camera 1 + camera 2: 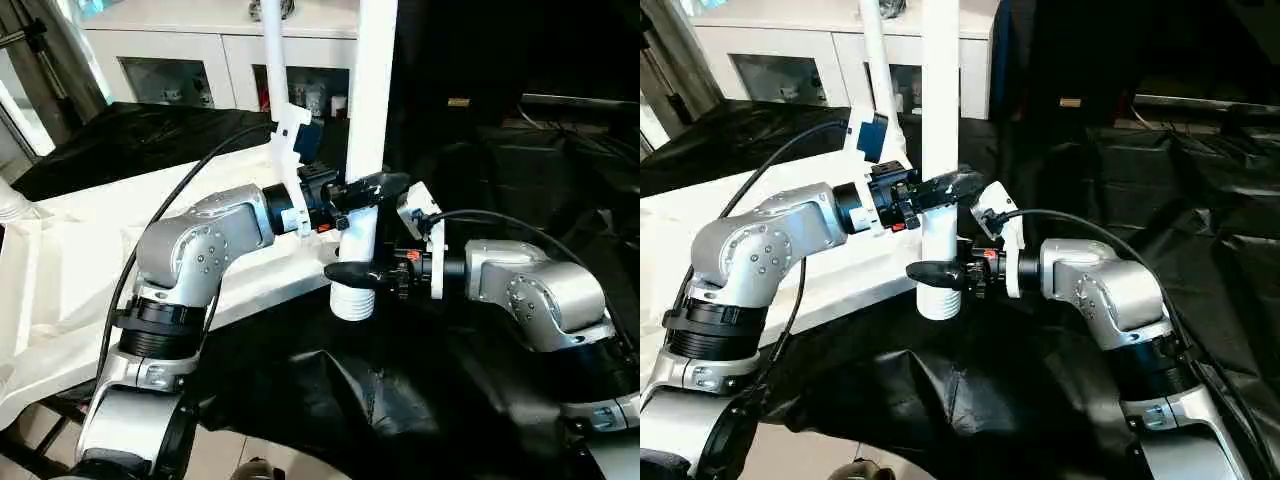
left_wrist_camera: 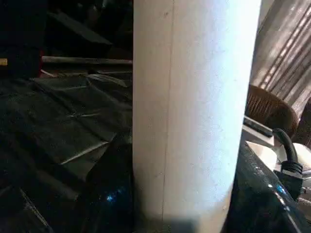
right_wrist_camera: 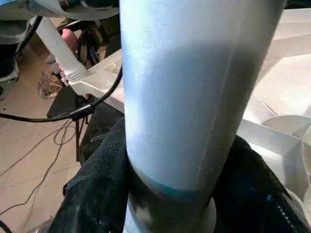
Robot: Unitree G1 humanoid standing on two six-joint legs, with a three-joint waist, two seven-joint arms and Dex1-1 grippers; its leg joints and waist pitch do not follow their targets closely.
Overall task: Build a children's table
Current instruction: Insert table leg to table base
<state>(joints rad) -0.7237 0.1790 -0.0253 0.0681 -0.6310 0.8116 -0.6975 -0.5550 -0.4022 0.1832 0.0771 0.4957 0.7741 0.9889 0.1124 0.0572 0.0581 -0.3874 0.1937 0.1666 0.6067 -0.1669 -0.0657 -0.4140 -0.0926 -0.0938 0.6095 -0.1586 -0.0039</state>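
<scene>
- Biggest risk: white leg point(image 1: 370, 110) slipping or tipping. Held upright between both arms, ribbed threaded end point(image 1: 352, 300) hanging free over the black sheet point(image 1: 400, 400), just off the near edge of the upturned table top point(image 1: 90, 260). Any loosening at the lower hold and the tall upper length could swing over.
- Second risk: a crooked start. Leg not yet over any corner socket; if brought in tilted, threads likely to bind or skip.
- Third risk: black cable point(image 1: 170, 210) from the left arm looping close by the top's edge, liable to snag when the arm moves.
- Also a chance of knocking the other leg point(image 1: 275, 60), already standing up from the top just left of the held one.
- Left tool point(image 1: 365, 188): reaching in from the left, forearm bent across the top, fingers pinching the leg at the higher point.
- Right tool point(image 1: 360, 272): coming in level from the right, wrist turned inward, fingers wrapped on the leg just above the ribbed end; cannot tell whether pressed firm or merely cupping.
- Table top lying ribbed side up on the worktop, left of centre; white cabinet point(image 1: 200, 70) at the far side.
</scene>
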